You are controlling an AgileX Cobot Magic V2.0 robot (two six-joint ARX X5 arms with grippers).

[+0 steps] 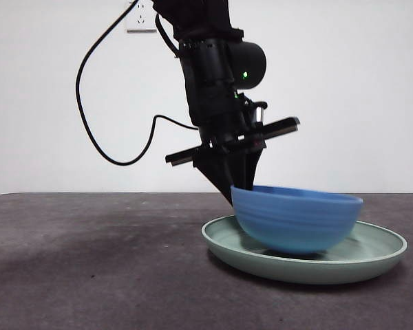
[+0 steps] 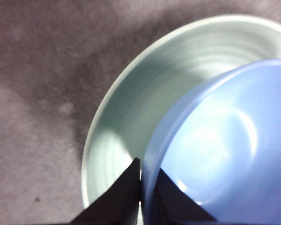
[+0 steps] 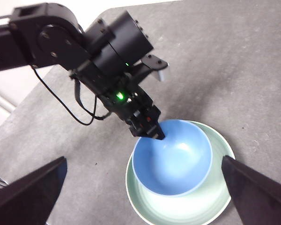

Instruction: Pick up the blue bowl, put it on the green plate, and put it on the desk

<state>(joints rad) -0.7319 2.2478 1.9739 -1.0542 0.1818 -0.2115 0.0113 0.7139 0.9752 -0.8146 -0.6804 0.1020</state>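
The green plate [image 1: 310, 271] carries the blue bowl [image 1: 296, 216]; my left gripper [image 2: 141, 180] pinches its rim. It looks rigid and slick, so I grip there.

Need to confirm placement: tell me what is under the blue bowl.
The green plate lies under the blue bowl, which the left gripper clamps by its rim. The bowl looks tilted; whether its base touches the plate is hidden. The right gripper hangs open above.
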